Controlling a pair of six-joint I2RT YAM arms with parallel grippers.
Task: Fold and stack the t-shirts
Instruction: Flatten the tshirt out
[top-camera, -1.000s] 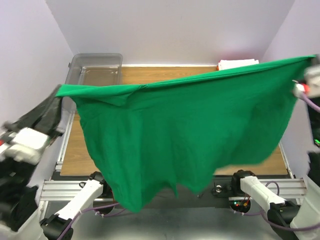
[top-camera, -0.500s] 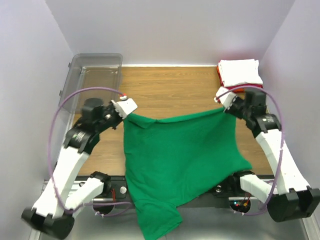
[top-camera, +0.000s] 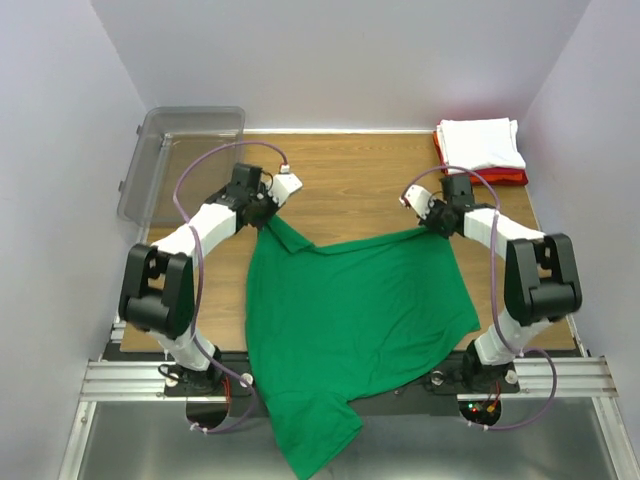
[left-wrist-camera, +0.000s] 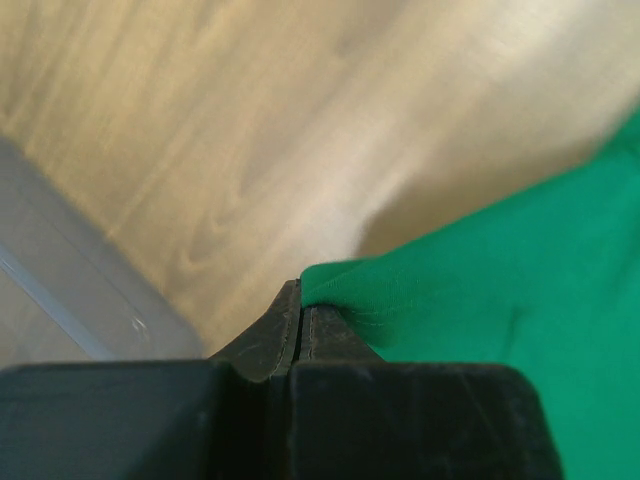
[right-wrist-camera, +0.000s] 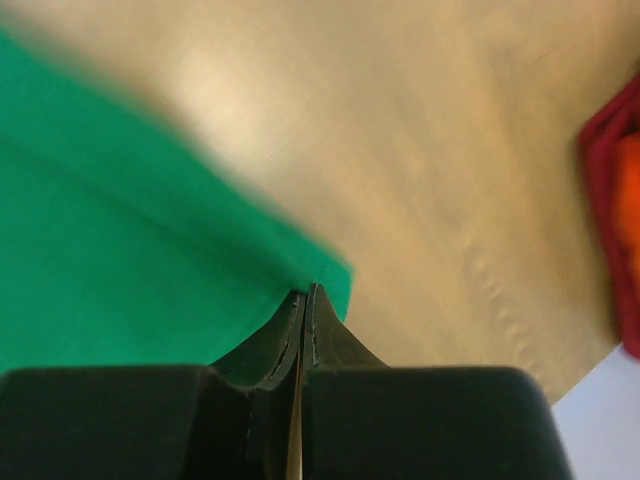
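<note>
The green t-shirt (top-camera: 350, 310) lies spread on the wooden table (top-camera: 350, 170), its lower part hanging over the near edge. My left gripper (top-camera: 266, 217) is shut on its far left corner (left-wrist-camera: 340, 285), low at the table. My right gripper (top-camera: 430, 226) is shut on its far right corner (right-wrist-camera: 335, 280), also low at the table. A folded white t-shirt (top-camera: 482, 143) lies on a folded red one (top-camera: 515, 176) at the far right corner; the red one also shows in the right wrist view (right-wrist-camera: 610, 200).
A clear grey plastic bin (top-camera: 180, 160) stands at the far left of the table and also shows in the left wrist view (left-wrist-camera: 60, 290). Bare wood lies between the two grippers and behind the green shirt. Walls close in on both sides.
The green shirt, held high and stretched wide a second ago, has come down onto the table. Both grippers have moved down and forward, still holding its corners.
</note>
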